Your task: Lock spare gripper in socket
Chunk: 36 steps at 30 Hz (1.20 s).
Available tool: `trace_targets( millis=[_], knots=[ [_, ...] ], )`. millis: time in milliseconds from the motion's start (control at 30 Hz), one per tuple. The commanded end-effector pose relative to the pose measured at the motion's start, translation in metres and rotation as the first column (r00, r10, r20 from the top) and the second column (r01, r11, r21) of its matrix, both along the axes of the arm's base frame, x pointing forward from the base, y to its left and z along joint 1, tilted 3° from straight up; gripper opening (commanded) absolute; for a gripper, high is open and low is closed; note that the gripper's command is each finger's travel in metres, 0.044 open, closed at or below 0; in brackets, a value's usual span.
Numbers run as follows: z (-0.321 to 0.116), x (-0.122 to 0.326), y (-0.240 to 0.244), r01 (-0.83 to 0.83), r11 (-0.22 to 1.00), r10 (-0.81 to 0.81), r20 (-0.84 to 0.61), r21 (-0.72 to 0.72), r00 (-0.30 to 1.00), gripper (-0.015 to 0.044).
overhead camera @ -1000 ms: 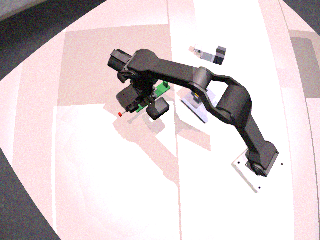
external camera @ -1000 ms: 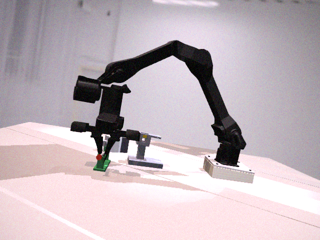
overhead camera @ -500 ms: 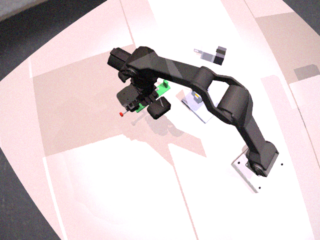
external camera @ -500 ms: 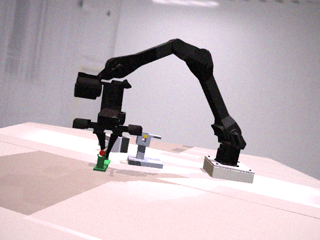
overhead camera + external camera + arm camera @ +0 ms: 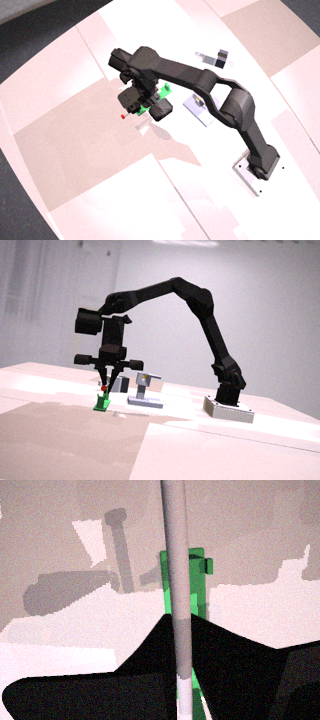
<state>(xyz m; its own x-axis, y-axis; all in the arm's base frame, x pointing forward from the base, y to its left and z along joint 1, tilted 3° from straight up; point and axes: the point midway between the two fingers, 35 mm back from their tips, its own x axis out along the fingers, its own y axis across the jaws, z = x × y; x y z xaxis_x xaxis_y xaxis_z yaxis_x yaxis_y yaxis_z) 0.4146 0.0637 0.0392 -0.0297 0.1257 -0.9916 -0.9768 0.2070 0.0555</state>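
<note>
My gripper (image 5: 145, 102) (image 5: 106, 389) (image 5: 175, 620) is shut on the lock pin (image 5: 123, 116) (image 5: 103, 388) (image 5: 177, 555), a thin light shaft with a red head. The pin lies about level across the fingertips, a little above the green rest (image 5: 163, 95) (image 5: 100, 409). The grey mount (image 5: 192, 107) (image 5: 144, 402) stands nearer the arm's base. Its raised socket (image 5: 138, 379) has a yellow mark and a see-through opening, with no pin visible in it. The spare gripper (image 5: 209, 59) (image 5: 116, 384), grey with a dark block, lies apart from the mount.
The arm's base plate (image 5: 249, 176) (image 5: 227, 416) is beyond the mount, at the right in the top and exterior views. The forearm passes over part of the mount in the top view. Dark shadows of the arm and pin fall beside the green rest.
</note>
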Motion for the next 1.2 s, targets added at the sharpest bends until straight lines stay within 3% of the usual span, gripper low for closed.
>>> trace_targets(
  millis=[0, 633, 1167],
  knots=[
    [0.0, 0.0, 0.0, 0.0, 1.0, 0.0, 0.0, 0.0, 1.0, 0.0],
    [0.009, -0.003, -0.056, -0.001, 1.0, 0.001, -0.001, -0.006, 1.0, 0.0],
    [-0.009, -0.003, -0.058, -0.002, 1.0, 0.002, -0.005, -0.003, 1.0, 0.0]
  ],
)
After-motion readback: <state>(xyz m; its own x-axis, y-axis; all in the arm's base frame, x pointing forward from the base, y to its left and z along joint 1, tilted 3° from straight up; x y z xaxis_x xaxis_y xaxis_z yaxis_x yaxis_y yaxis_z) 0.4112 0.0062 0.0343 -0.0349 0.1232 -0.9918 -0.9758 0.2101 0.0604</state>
